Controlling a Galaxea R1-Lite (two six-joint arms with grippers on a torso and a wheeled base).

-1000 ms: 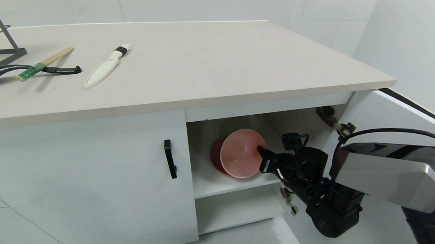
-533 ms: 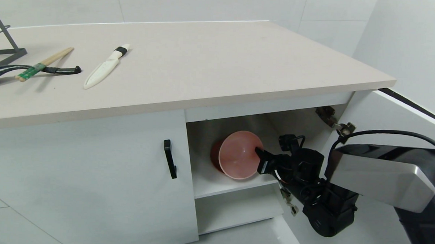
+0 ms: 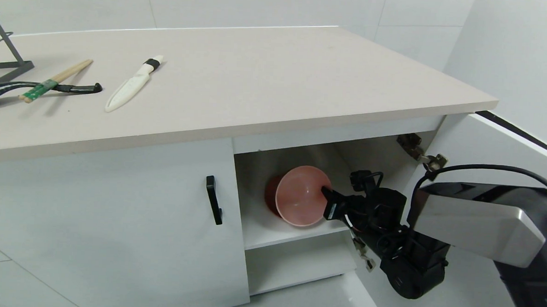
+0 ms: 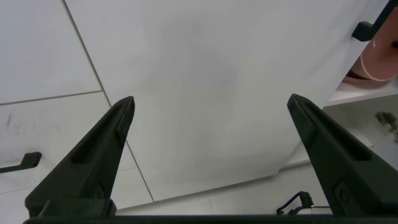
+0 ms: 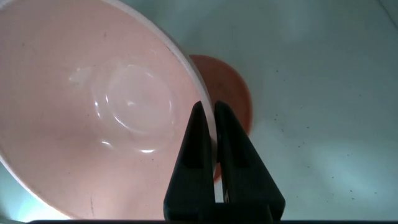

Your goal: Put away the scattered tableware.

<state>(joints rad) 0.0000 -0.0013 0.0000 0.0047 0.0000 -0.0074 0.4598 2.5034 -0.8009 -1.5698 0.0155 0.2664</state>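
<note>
One pink bowl (image 3: 299,196) is inside the open right half of the cabinet (image 3: 113,220), tipped with its mouth outward. The right gripper (image 3: 326,203) has its jaws closed on the bowl's rim. A red vessel (image 3: 269,197) is just behind the bowl. The left gripper (image 4: 211,99), jaws wide apart, faces the cabinet's shut door (image 4: 205,62). On the cabinet's worktop (image 3: 258,79) lie a knife (image 3: 133,83) and chopsticks (image 3: 55,80).

so the bowl (image 3: 299,196) is inside the cabinet (image 3: 263,171), right side under the counter (image 3: 267,75); knife (image 3: 134,83) and chopsticks (image 3: 57,80) lie up top, far left
</note>
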